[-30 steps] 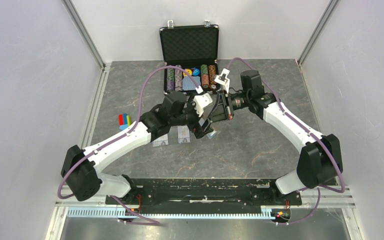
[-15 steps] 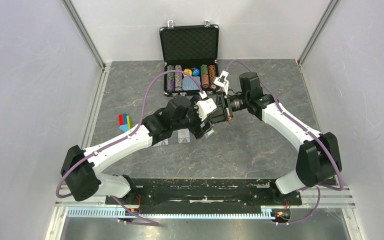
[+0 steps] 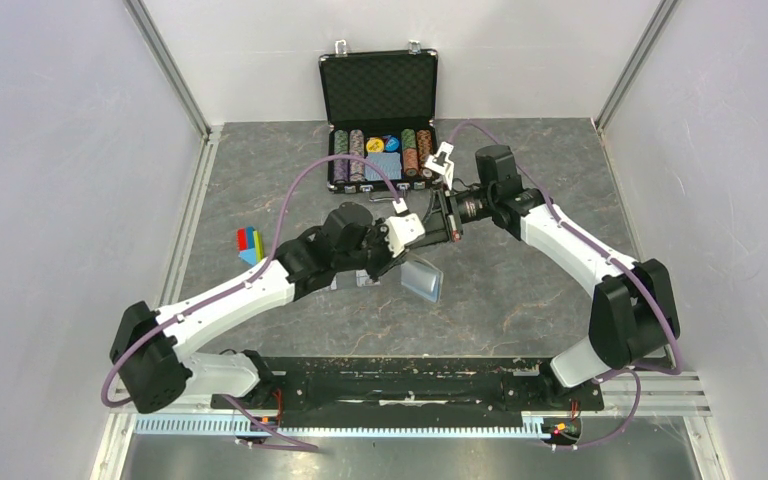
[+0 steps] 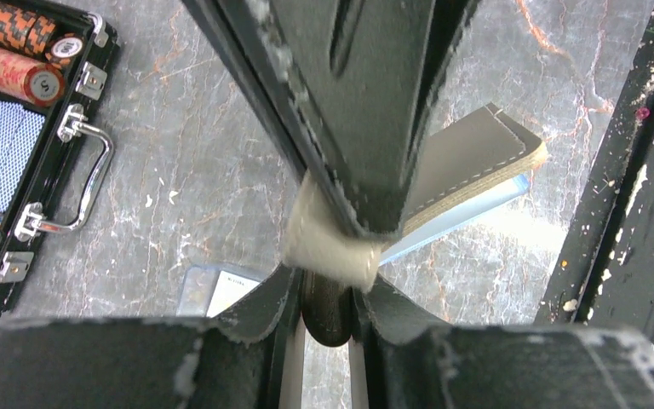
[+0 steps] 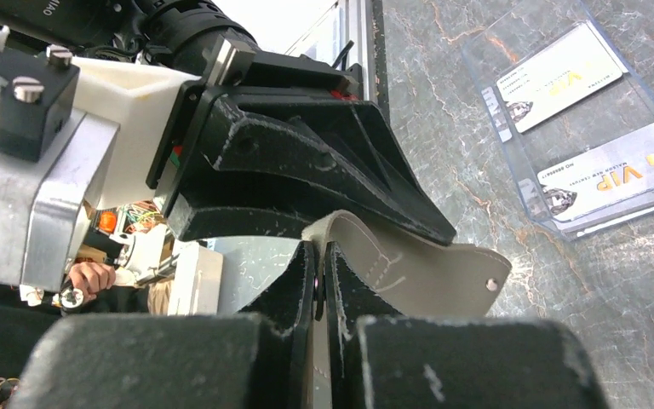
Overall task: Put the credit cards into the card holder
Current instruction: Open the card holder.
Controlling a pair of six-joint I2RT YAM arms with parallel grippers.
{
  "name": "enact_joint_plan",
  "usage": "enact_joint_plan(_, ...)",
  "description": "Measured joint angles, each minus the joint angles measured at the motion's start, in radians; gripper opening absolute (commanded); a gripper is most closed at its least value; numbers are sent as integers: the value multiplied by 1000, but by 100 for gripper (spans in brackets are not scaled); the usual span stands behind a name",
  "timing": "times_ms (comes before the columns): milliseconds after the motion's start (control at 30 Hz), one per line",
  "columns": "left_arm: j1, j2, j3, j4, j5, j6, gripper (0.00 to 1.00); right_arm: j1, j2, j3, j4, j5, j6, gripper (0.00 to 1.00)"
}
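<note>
The taupe card holder (image 3: pixel 422 281) hangs off the table between my two grippers, its light blue lining showing (image 4: pixel 468 162). My right gripper (image 5: pixel 319 256) is shut on its flap (image 5: pixel 426 264). My left gripper (image 4: pixel 328 273) meets it tip to tip, its jaws drawn to a narrow gap at the beige fold of that flap. What the dark piece between them is I cannot tell. Two whitish credit cards (image 5: pixel 562 77) (image 5: pixel 609 175) lie side by side in a clear sleeve on the table. In the top view they are mostly hidden under my left arm (image 3: pixel 355 281).
An open black poker-chip case (image 3: pixel 378 110) with chips and a blue deck stands at the back centre, its handle facing me (image 4: pixel 60 183). Small coloured blocks (image 3: pixel 248 241) lie at the left. The black base rail (image 3: pixel 400 385) runs along the near edge.
My left gripper has closed from wide open to a narrow gap. The left wrist has drawn back and left, and the card holder now hangs in plain sight below the grippers. The right gripper stays shut.
</note>
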Motion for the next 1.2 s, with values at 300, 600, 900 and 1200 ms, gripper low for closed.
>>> enact_joint_plan(300,4,-73,-38,0,-2,-24,2,-31,7,0,-11,17,19,52)
enact_joint_plan(600,22,-34,77,-147,-11,-106,2,-127,-72,-80,-26,105,-16,84)
enact_joint_plan(900,46,51,172,-255,8,-177,2,-109,-167,-126,-29,108,-74,88)
enact_joint_plan(1200,58,75,214,-285,51,-200,10,-16,-143,-126,-31,197,-109,34)
